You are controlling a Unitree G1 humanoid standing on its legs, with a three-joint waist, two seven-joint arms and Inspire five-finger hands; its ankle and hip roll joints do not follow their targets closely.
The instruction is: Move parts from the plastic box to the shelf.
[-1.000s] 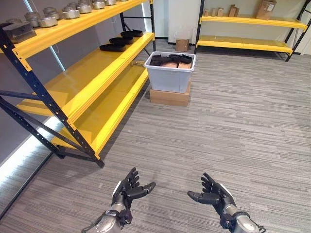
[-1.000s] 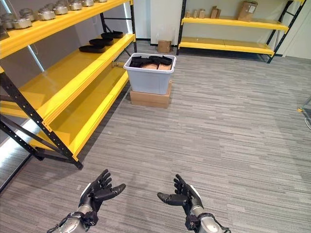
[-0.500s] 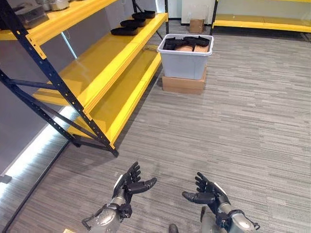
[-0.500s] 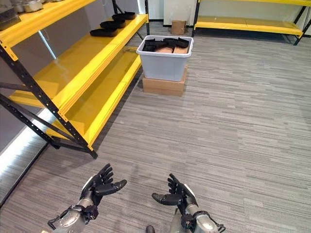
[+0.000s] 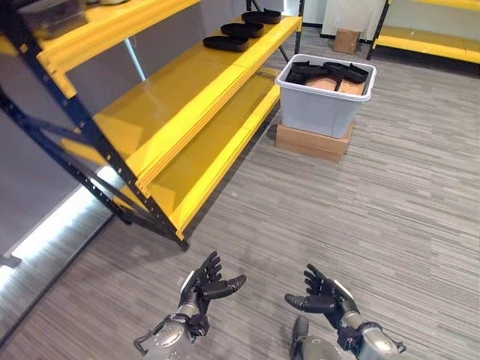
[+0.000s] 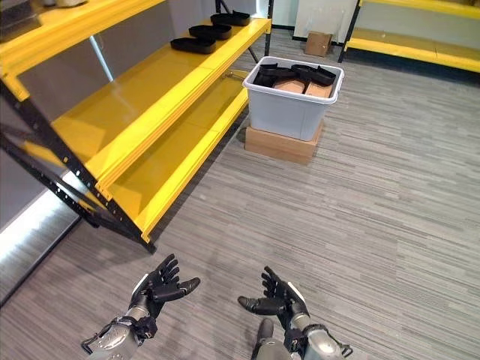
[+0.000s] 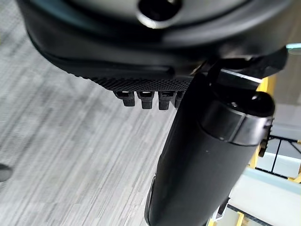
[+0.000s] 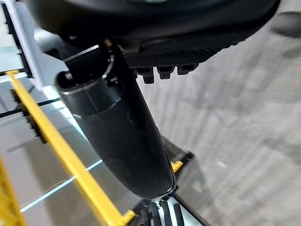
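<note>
Two dark hands, palms facing each other: left hand point(image 5: 201, 283) and right hand point(image 5: 324, 298), each with fingers spread wide and holding nothing. One grey plastic box point(image 5: 324, 106) stands far ahead of the right hand, resting on one flat brown cardboard carton point(image 5: 310, 142). Inside it lie black moulded parts point(image 5: 324, 72); their number cannot be made out. One yellow steel shelf rack with dark blue posts point(image 5: 174, 91) rises ahead of the left hand; three black trays point(image 5: 241, 31) sit on its middle level, well beyond the hand. The rack's top level is cut off.
</note>
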